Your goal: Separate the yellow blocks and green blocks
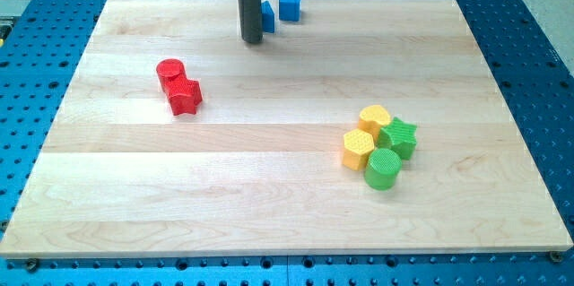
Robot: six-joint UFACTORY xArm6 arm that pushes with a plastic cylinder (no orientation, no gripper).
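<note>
A yellow heart block and a yellow hexagonal block sit at the view's right: one [375,118] higher, one [358,149] lower left. A green star block [399,136] touches them on the right. A green cylinder [383,169] lies just below, touching the lower yellow block. The four form one tight cluster. My tip [253,40] is at the view's top centre, far up and to the left of the cluster, touching none of these blocks.
A red cylinder [169,73] and a red star block [186,95] touch each other at the view's left. Two blue blocks stand at the top edge: one [267,16] partly behind the rod, one [289,4] to its right. The wooden board [269,214] lies on a blue perforated table.
</note>
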